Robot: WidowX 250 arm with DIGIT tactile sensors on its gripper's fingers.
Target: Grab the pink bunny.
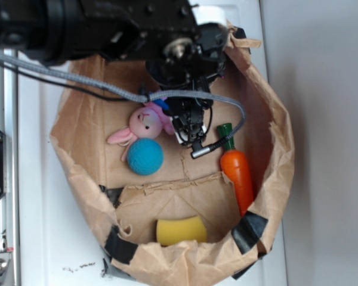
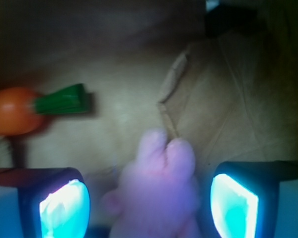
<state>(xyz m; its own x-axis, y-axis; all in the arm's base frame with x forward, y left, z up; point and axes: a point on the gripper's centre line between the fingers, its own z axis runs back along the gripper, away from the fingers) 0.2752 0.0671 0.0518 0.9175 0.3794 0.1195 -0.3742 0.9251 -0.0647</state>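
The gripper (image 2: 149, 203) is spread open with the pink bunny (image 2: 156, 191) sitting between its two pads (image 2: 64, 206), not yet squeezed, and the approach is still going on, with the closing and lifting to come. Left to right inside the paper bag (image 1: 274, 149), the pink bunny (image 1: 144, 124) lies against the blue ball (image 1: 145, 156), the gripper (image 1: 190, 128) reaches down over the bunny's right side from the arm at the top, and the toy carrot (image 1: 237, 170) lies well apart by the right wall.

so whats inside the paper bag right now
Inside the brown paper bag: the pink bunny, a blue crocheted ball, a toy carrot and a yellow sponge. The gripper covers part of the bunny and the bag floor behind it.
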